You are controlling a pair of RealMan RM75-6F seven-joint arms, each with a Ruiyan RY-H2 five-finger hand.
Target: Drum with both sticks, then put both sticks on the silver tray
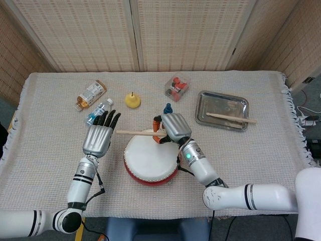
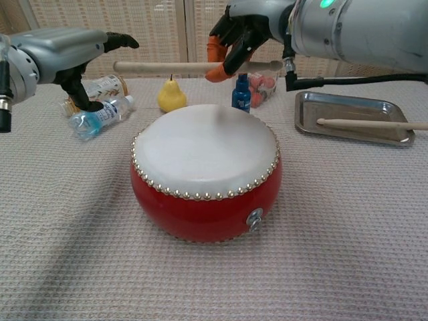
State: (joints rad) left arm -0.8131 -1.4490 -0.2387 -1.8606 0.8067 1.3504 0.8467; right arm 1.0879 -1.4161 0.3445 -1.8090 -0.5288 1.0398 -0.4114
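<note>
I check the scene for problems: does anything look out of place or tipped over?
Nothing is spilled or damaged. The water bottle and amber drink bottle lie on their sides. One stick lies askew in the tray.
</note>
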